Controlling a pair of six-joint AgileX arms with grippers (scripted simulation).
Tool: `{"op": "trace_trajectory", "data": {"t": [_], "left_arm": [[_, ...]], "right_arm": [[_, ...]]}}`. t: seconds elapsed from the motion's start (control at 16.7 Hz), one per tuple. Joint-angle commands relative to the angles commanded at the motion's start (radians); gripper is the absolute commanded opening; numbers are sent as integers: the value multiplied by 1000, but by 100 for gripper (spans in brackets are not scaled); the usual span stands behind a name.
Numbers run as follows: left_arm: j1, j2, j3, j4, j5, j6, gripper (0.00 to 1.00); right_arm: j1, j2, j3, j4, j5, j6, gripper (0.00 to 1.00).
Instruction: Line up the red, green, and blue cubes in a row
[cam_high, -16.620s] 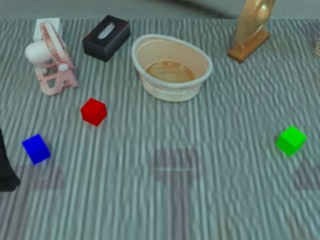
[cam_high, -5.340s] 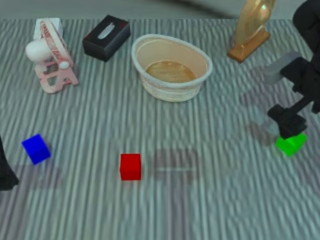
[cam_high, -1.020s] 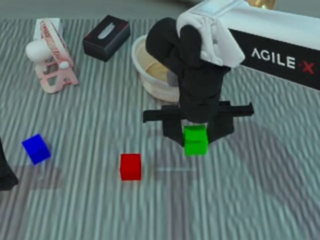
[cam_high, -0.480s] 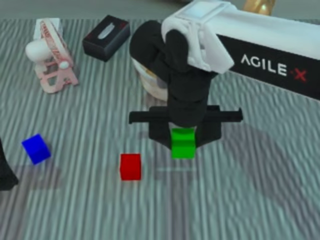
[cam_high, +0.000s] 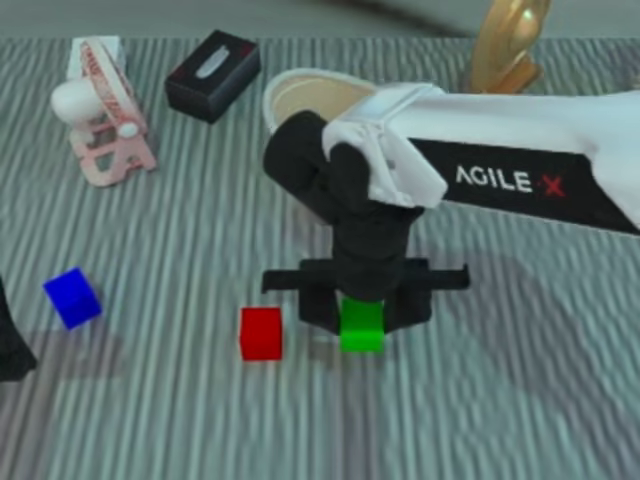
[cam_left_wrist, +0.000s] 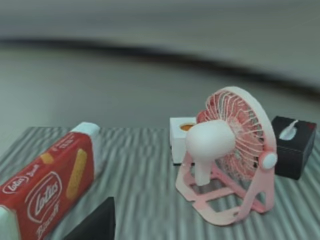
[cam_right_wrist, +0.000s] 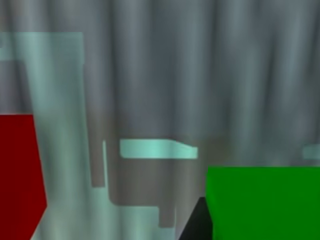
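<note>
The red cube (cam_high: 261, 333) lies on the striped cloth near the table's middle front. Just right of it is the green cube (cam_high: 361, 326), level with it and a small gap apart, with my right gripper (cam_high: 361, 318) shut on it from above. Whether the green cube touches the cloth I cannot tell. In the right wrist view the green cube (cam_right_wrist: 265, 200) fills the lower corner, and the red cube (cam_right_wrist: 17, 175) sits at the opposite edge. The blue cube (cam_high: 72, 297) lies alone at the far left. My left gripper (cam_high: 10, 345) is parked at the left edge.
At the back stand a pink desk fan (cam_high: 100, 110), a black box (cam_high: 212, 75), a wicker basket (cam_high: 290, 95) partly under my right arm, and a wooden stand (cam_high: 505, 50). The left wrist view shows the fan (cam_left_wrist: 230, 160) and a red biscuit pack (cam_left_wrist: 47, 185).
My right arm has carried the green cube from the right side over to the red cube, moving slightly left and lower in the last second. Earlier the red cube shifted to the middle front.
</note>
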Motion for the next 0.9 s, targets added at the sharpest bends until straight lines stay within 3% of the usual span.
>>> {"op": "trace_trajectory", "data": {"t": [0.24, 0.9], "left_arm": [[0, 0, 0, 0, 0, 0, 100], [0, 0, 0, 0, 0, 0, 100]], "right_arm": [[1, 3, -8, 9, 0, 0, 0], [1, 3, -8, 9, 0, 0, 83]]}}
